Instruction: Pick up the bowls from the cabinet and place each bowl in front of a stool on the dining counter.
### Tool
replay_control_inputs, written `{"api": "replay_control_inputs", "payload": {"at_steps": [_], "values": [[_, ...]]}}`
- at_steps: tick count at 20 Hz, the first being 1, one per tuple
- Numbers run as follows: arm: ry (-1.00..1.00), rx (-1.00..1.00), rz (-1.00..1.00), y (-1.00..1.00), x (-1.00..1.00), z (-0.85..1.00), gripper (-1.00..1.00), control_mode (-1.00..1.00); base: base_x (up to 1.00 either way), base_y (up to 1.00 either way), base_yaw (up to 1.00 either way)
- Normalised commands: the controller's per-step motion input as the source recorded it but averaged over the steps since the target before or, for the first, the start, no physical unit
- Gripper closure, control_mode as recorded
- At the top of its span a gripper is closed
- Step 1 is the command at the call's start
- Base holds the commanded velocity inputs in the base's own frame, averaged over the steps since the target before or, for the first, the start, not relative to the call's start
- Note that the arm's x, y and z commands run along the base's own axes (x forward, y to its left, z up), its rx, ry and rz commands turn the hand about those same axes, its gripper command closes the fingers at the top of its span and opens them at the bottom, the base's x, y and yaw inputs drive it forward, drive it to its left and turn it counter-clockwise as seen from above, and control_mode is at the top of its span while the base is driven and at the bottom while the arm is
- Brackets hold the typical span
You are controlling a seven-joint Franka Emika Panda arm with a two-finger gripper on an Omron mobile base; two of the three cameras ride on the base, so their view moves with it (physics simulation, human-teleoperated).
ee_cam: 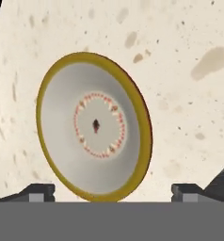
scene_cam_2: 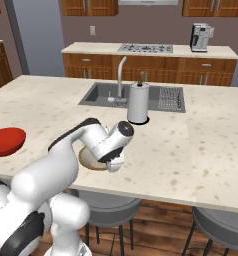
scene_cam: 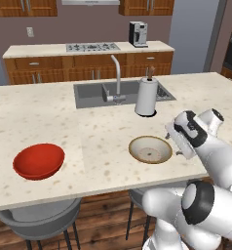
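The gripper (ee_cam: pixel 113 192) stood wide over the cream bowl (scene_cam: pixel 150 149), holding nothing; lift straight up, clearing the rim.

Even, bright, flat rendered light with no clear source. A soft sheen lies on the red bowl (scene_cam: pixel 38 160); shadows under things are faint. All views look slightly soft and low-resolution.

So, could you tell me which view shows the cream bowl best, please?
The hand view: the cream bowl sits close and whole. The left base view shows it small but unobstructed; in the right base view the arm hides most of it.
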Motion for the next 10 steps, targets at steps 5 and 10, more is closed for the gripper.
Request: {"api": "replay_control_inputs", "payload": {"at_steps": [5, 10], "values": [[0.20, -0.11, 0.00, 0.02, -0.50, 0.54, -1.00, -1.00, 0.00, 0.00, 0.00], [0.15, -0.09, 0.08, 0.29, -0.65, 0.50, -1.00, -1.00, 0.00, 0.00, 0.00]]}}
